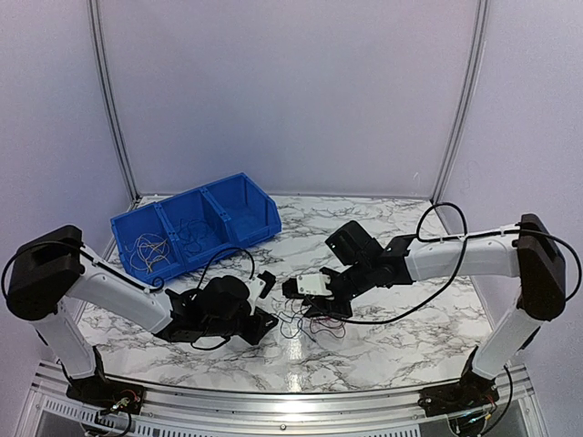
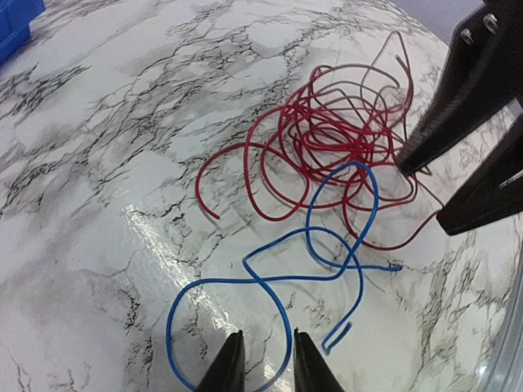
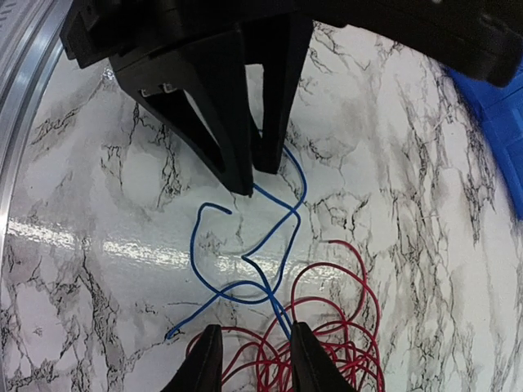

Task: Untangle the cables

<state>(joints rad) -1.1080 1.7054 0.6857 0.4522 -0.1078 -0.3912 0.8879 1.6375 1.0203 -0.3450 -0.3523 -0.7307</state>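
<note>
The cables lie on the marble table between my two grippers: a tangled red wire and a looping blue wire whose far loop overlaps it. They show as a small knot in the top view. My left gripper is nearly closed and low over the table, with the blue wire's near loop running between its fingertips. My right gripper is open over the red wire, with red strands and the blue wire between its fingers. Each gripper's black fingers show in the other's view.
A blue three-compartment bin stands at the back left and holds more thin wires, pale ones and dark ones. The table's metal front rail is close by. Thick black arm cords hang over the table.
</note>
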